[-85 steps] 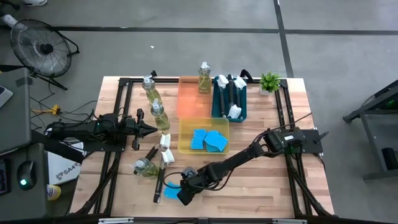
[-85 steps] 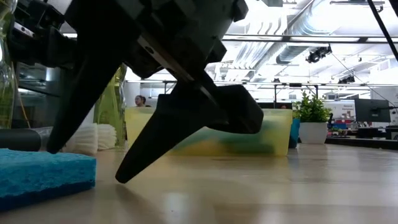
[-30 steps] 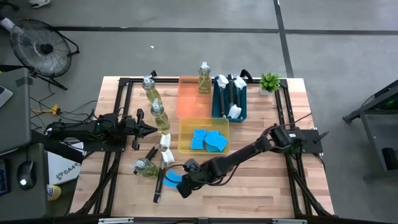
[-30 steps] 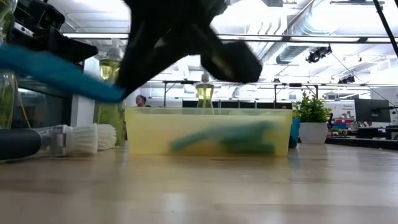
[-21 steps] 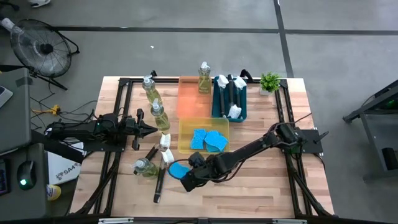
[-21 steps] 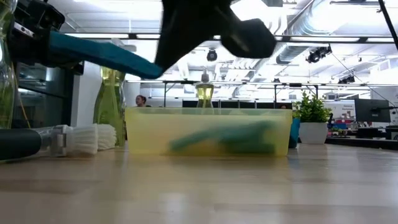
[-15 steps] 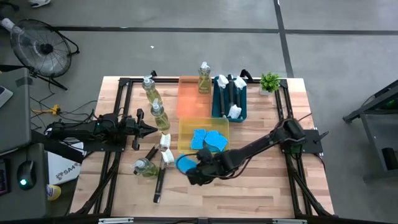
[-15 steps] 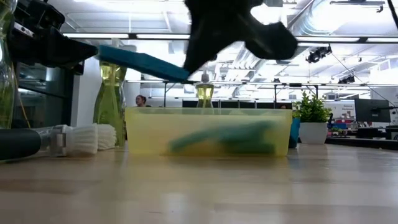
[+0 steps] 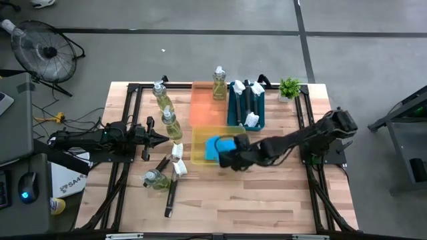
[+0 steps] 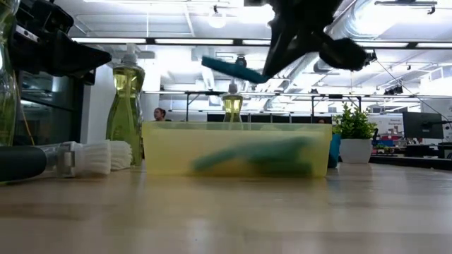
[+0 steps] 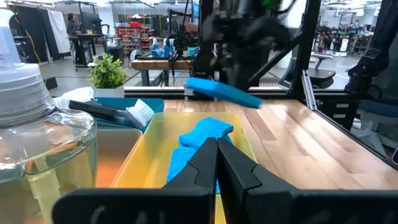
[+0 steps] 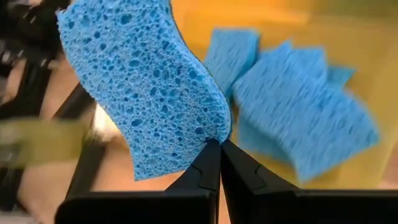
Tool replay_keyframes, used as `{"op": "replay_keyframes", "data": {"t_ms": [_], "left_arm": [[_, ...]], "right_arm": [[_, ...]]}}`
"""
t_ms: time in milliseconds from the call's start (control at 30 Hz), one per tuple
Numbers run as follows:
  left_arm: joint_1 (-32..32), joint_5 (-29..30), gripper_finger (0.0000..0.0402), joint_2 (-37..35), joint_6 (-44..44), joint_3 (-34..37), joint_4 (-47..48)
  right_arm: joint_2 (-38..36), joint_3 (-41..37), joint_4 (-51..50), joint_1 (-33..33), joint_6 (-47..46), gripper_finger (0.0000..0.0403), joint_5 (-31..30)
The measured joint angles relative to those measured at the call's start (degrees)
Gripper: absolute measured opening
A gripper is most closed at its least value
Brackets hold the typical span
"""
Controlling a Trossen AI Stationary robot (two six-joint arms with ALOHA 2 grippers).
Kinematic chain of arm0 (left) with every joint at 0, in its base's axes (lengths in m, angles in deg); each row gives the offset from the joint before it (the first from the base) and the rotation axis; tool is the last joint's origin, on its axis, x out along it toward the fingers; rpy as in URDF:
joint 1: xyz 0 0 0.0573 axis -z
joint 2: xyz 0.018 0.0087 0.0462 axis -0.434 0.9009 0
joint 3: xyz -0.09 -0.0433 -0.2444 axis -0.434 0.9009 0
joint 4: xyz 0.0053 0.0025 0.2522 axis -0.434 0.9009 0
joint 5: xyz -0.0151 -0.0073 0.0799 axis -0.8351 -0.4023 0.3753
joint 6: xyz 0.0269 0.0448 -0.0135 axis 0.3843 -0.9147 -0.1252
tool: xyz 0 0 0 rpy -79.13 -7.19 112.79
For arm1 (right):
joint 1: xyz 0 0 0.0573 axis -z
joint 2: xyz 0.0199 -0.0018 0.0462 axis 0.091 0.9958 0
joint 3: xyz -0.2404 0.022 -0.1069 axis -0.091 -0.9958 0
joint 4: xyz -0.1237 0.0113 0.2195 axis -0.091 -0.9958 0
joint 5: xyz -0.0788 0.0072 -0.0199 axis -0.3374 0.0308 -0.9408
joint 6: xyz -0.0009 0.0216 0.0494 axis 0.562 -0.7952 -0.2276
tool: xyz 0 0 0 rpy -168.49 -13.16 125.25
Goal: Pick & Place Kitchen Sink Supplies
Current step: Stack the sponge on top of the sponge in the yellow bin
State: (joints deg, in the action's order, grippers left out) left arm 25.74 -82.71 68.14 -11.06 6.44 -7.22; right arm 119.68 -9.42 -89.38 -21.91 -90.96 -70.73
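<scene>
We stretch our right arm across the bench, its fingers (image 12: 219,144) pinching a sponge (image 12: 146,93) in the air above the yellow tray (image 9: 198,141). Our left gripper (image 9: 162,139) waits closed beside the bottles (image 9: 171,124).

Two dark jointed arms, black tapered jaws

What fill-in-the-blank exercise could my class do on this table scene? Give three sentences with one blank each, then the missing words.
1. The right gripper is shut on a blue ___ above the yellow tray.
2. The dish brushes that have been put away lie in the ___ tray.
3. The soap bottle at the back of the table stands in the ___ tray.

Missing words: sponge; teal; orange
</scene>
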Motion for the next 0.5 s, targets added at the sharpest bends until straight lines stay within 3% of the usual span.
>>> {"op": "replay_keyframes", "data": {"t_ms": [500], "left_arm": [[0.0, 0.0, 0.0001, 0.02, 0.0, 0.0, 0.02]], "right_arm": [[6.41, -0.17, 4.85, 9.71, 9.46, 0.0, 13.01]]}}
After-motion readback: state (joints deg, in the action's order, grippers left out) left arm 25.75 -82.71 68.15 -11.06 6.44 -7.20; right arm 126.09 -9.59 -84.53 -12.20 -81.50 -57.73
